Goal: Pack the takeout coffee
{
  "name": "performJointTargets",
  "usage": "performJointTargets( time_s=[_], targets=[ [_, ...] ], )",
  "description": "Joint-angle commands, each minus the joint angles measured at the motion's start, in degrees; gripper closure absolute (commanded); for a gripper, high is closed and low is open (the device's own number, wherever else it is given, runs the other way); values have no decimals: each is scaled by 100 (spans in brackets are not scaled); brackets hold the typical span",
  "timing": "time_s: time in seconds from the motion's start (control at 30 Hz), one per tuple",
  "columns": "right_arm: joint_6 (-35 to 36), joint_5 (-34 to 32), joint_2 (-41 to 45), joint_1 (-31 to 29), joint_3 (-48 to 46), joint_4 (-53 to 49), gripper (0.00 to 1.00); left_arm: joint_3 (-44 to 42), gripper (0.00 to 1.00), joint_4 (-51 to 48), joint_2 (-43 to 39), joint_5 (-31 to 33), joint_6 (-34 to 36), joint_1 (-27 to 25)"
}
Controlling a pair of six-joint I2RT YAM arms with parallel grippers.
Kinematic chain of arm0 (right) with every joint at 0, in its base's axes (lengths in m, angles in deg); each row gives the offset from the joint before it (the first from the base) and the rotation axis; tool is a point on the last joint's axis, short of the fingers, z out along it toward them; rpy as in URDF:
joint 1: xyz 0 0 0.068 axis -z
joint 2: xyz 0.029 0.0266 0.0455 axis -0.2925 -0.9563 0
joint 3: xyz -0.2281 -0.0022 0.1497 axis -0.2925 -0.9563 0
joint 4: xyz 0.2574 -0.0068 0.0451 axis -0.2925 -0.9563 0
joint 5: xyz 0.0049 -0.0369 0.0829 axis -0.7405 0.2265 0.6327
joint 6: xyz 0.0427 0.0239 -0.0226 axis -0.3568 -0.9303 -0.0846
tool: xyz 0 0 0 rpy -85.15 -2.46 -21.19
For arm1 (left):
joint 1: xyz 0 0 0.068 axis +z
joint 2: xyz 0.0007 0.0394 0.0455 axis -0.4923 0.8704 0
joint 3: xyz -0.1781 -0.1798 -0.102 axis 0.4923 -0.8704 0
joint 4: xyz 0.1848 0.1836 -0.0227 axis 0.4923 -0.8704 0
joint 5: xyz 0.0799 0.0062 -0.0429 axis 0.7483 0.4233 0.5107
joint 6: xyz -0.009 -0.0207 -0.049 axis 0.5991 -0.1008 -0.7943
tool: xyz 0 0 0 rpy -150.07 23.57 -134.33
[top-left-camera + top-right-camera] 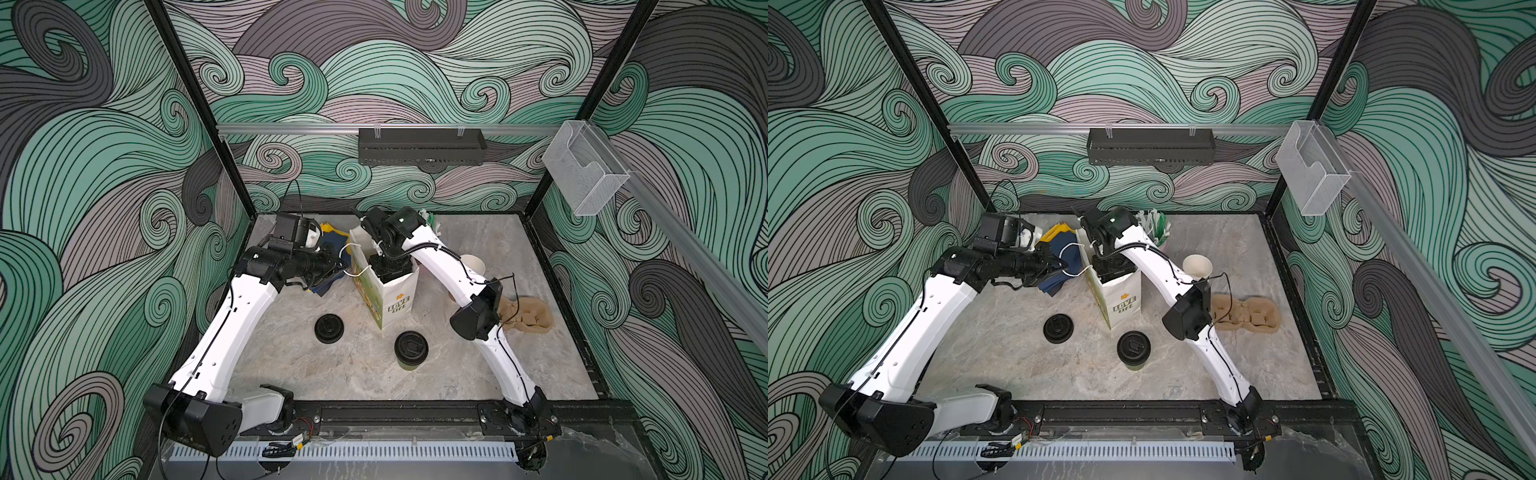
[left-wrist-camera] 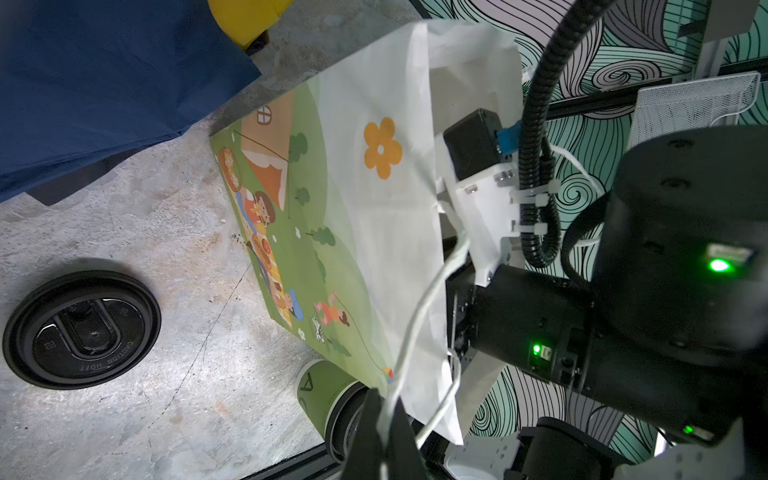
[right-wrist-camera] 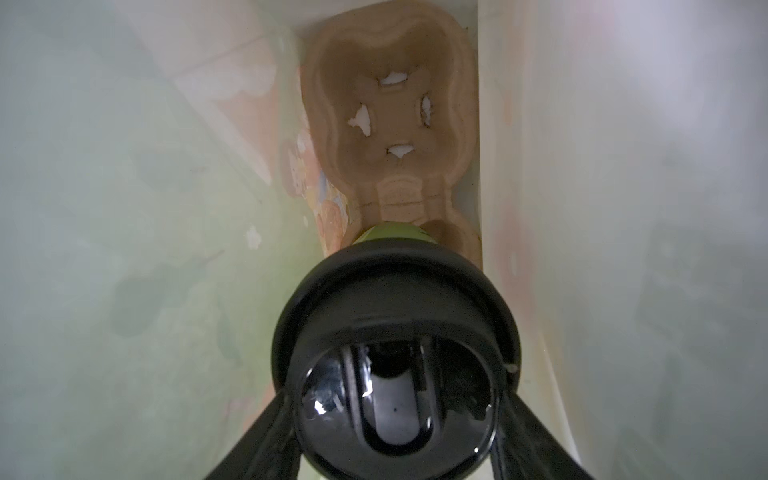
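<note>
A white paper bag [image 1: 395, 301] [image 1: 1121, 301] [image 2: 374, 216] stands mid-table. My left gripper [image 2: 384, 424] [image 1: 344, 271] is shut on its white string handle [image 2: 424, 316], beside the bag's rim. My right gripper [image 3: 395, 415] [image 1: 388, 266] reaches down inside the bag, shut on one takeout coffee cup [image 3: 392, 235] by its black lid [image 3: 395, 332]. The cup hangs above a brown pulp carrier [image 3: 390, 124] on the bag's floor. A second lidded green cup [image 1: 410, 351] [image 1: 1133, 350] [image 2: 322, 386] stands on the table in front of the bag.
A loose black lid [image 1: 329, 328] [image 1: 1059, 328] [image 2: 81, 328] lies left of the bag. Another pulp carrier [image 1: 528, 318] [image 1: 1250, 313] and a stack of lidless cups [image 1: 473, 262] [image 1: 1198, 266] sit to the right. Blue napkins [image 1: 1059, 266] [image 2: 104, 83] lie behind the left gripper.
</note>
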State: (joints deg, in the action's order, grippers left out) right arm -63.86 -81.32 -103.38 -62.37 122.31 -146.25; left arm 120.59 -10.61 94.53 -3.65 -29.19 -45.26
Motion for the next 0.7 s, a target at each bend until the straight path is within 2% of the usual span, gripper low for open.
performJointTargets(
  time_s=[0.0, 0.33, 0.67],
  targets=[
    [56, -173, -181, 17, 24, -1032, 47, 31, 95, -43, -17, -48, 72, 31],
    [-123, -236, 517, 27, -435, -1089, 47, 1, 95, -35, -16, -30, 50, 39],
    [-75, -502, 576, 28, -676, -1104, 48, 5, 95, -32, -18, -4, 50, 31]
  ],
)
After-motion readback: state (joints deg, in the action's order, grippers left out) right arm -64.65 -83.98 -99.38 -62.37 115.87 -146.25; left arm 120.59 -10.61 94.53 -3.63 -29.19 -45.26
